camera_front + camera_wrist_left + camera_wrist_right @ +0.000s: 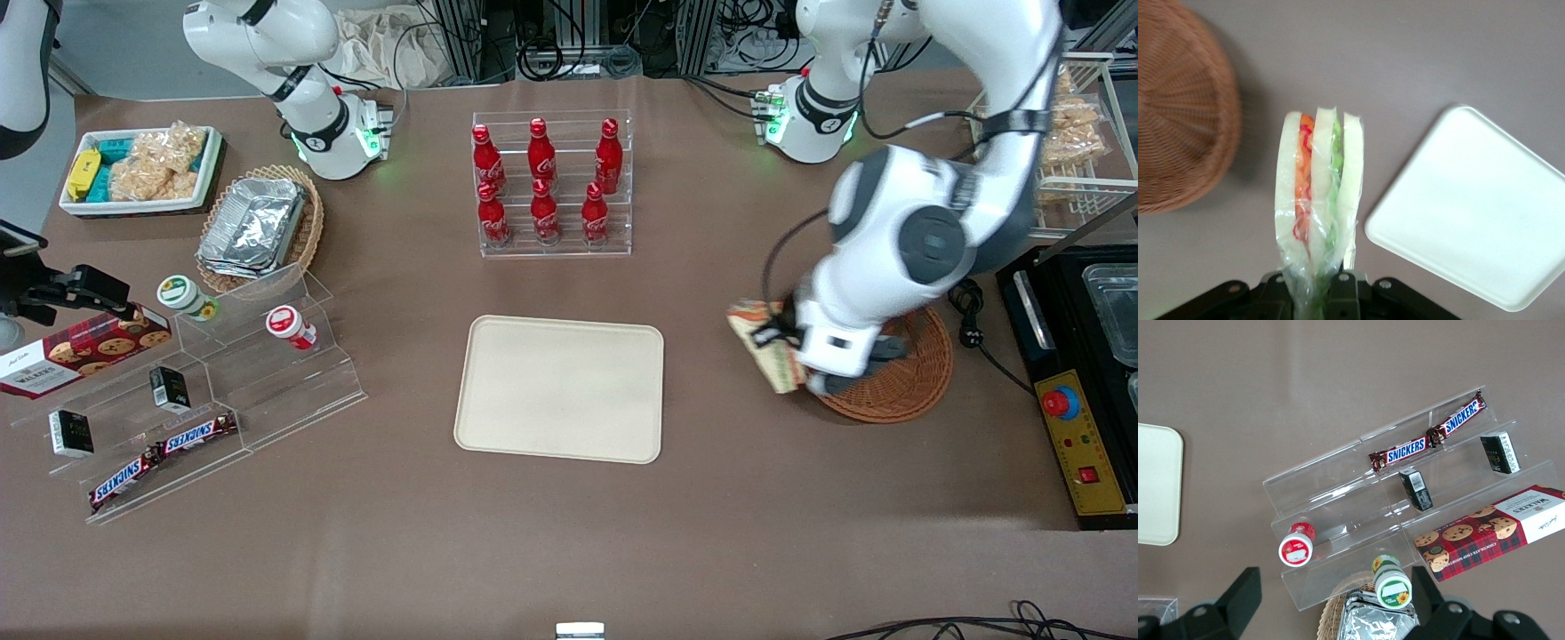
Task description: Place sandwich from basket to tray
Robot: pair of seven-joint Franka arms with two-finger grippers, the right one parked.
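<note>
Front view: the left arm's gripper [787, 351] carries the sandwich [763, 343] above the table at the rim of the basket [916, 382], between basket and tray [560, 388], clear of both. Left wrist view: the fingers are clamped on the narrow wrapped end of the sandwich [1318, 200], with the basket [1181, 113] empty and the tray [1471, 207] near. Judged light, soft and slippery in film; hold gently by the bread faces. Right wrist view: a tray [1155, 483] edge and the clear snack rack appear.
</note>
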